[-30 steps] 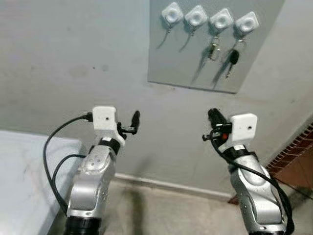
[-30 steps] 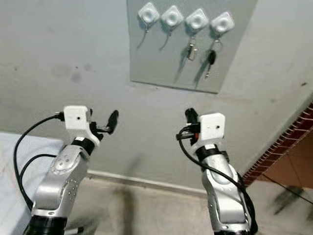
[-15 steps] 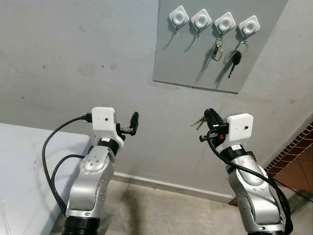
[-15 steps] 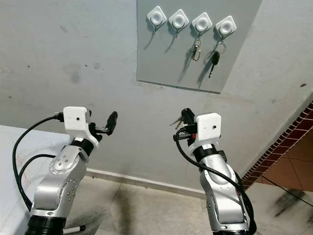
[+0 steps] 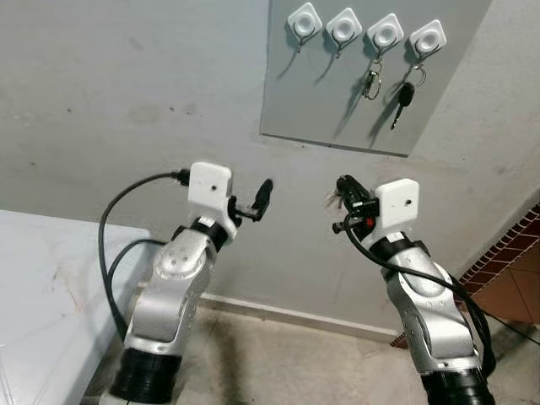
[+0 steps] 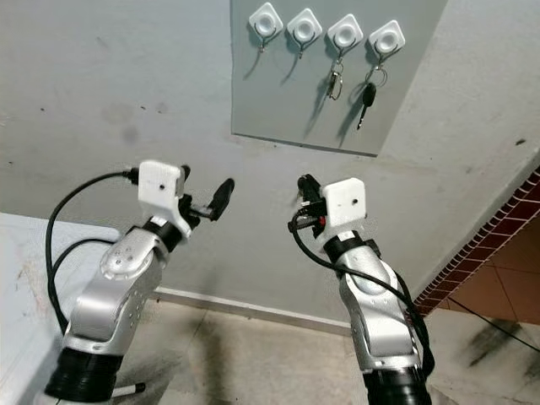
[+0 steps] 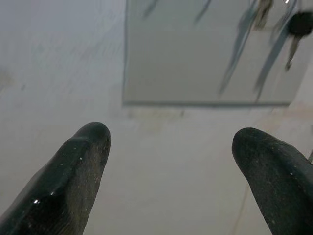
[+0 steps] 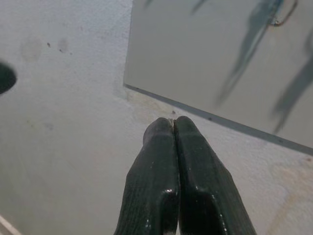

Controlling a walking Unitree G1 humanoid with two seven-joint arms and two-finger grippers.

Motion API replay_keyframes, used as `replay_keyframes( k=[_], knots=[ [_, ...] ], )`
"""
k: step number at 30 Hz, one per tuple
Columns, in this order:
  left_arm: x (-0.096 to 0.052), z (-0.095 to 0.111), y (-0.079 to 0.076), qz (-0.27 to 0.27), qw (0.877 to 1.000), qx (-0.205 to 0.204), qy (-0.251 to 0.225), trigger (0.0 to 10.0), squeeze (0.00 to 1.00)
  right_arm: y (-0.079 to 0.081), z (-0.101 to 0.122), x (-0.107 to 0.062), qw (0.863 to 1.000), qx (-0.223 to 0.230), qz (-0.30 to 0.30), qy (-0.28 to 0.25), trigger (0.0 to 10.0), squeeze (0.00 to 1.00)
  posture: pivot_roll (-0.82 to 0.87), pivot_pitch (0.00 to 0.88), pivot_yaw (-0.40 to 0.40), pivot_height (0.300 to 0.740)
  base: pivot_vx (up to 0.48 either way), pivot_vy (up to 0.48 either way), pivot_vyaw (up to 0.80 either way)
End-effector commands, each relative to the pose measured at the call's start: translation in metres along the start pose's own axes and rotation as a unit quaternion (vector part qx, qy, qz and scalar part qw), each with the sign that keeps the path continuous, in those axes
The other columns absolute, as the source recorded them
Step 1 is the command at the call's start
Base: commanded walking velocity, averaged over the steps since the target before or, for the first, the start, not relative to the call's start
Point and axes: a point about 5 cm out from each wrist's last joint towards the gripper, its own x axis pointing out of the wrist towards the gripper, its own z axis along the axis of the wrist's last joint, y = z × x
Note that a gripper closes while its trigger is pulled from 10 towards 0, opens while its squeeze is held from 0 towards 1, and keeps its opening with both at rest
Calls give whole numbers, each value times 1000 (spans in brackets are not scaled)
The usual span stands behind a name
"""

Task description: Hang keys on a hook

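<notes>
Both arms have drawn inward since half a second ago, so the gap between the two grippers is narrower. At your far left, the corner of the white table (image 5: 42,278) sits against the grey wall (image 5: 126,84). Your left gripper (image 5: 263,196) is raised before the wall, below the lower left corner of the grey panel (image 5: 337,110), released: its two fingers (image 7: 83,161) stand wide apart with nothing between them. Your right gripper (image 5: 342,189) faces it from just beside, under the panel's lower edge, clenched, with its fingers (image 8: 161,161) pressed flat together. The keys (image 5: 332,197) show as a small blurred bit at its tip; you cannot make out more of them. Along the panel's upper edge run four white hooks: the first hook (image 5: 304,18) and second hook (image 5: 343,25) are bare, the third hook (image 5: 385,30) carries a metal clip (image 5: 370,82), and the fourth hook (image 5: 427,37) carries a black-headed key (image 5: 403,99). At your far right is a brick strip (image 5: 515,270).
</notes>
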Motion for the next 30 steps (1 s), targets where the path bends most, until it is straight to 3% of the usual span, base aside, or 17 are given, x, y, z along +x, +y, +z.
replay_keyframes(
  k=[1,8,16,30],
  knots=[
    [4,3,-3,-9,1000,5,-4,10000,0,0,2,4,1000,-10,10,-5,10000,0,23,75,-50,732,0,0,0],
    [16,12,-7,-25,999,12,-18,10000,0,4,11,31,999,-12,45,-27,10000,0,27,84,-50,732,0,0,0],
    [24,17,-11,-37,999,13,-28,10000,0,11,38,61,994,1,72,-77,10000,0,28,84,-46,732,0,0,0],
    [32,32,-14,-56,997,22,-54,10000,0,9,77,82,983,51,79,-155,10000,0,27,73,-43,732,0,0,0]
  ],
)
